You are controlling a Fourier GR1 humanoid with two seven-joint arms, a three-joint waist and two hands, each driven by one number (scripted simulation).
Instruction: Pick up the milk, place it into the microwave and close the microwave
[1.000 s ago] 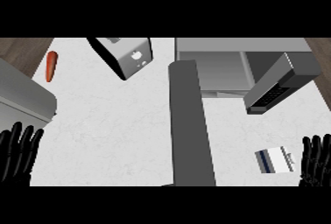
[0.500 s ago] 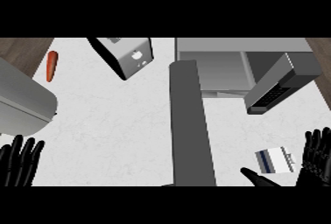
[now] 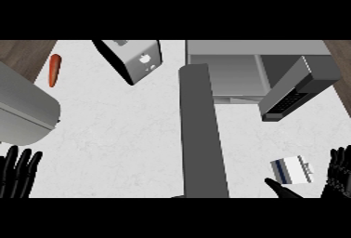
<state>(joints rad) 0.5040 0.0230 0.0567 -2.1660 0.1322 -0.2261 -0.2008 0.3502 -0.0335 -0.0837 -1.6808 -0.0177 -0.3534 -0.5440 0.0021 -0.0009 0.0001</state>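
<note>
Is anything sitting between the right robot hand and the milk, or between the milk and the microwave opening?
Nothing visible. The right robot hand flanks the milk, thumb on one side, fingers on the other. Bare counter runs up to the microwave, whose door hangs open.

No word, number or brand name can be read anywhere in the head view. The toaster (image 3: 133, 59) bears a small white apple-shaped logo on its grey side, and the milk carton (image 3: 292, 170) shows only a dark blue band and grey stripes on white, with no letters to make out. The microwave's body carries a dark panel of tiny pale dots that may be buttons, none legible.
</note>
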